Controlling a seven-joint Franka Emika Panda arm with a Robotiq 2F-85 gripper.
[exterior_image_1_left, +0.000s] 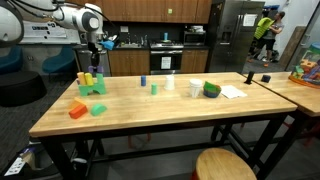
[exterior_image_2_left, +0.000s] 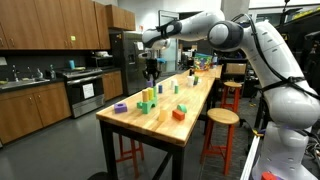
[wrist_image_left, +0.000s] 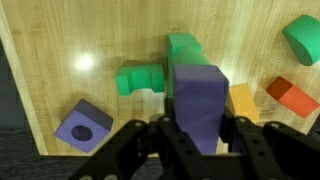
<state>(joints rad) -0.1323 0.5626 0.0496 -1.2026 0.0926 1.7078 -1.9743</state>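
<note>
**Wrist view.** The gripper (wrist_image_left: 193, 140) is clamped on one purple block (wrist_image_left: 197, 95). The block lies level between the two fingers (wrist_image_left: 140, 150), lifted clear of the table (wrist_image_left: 60, 40).

- **Beneath the gripper:** two green pieces, one arch (wrist_image_left: 140, 78) and one green block (wrist_image_left: 183, 45), lying just beside each other.
- **Near its right finger:** one yellow block (wrist_image_left: 243, 100), partly hidden, with one red block (wrist_image_left: 292, 95) just beyond it.
- **Off its left finger:** one holed cube (wrist_image_left: 83, 125), also purple and lying apart from the rest.
- **Farthest from the gripper:** one green cylinder (wrist_image_left: 303, 38).

**Exterior view.** The gripper (exterior_image_1_left: 97, 45) hangs over this cluster at the table's end. Well away from it along the top stand two cups (exterior_image_1_left: 169, 83) and one bowl (exterior_image_1_left: 211, 90).
</note>
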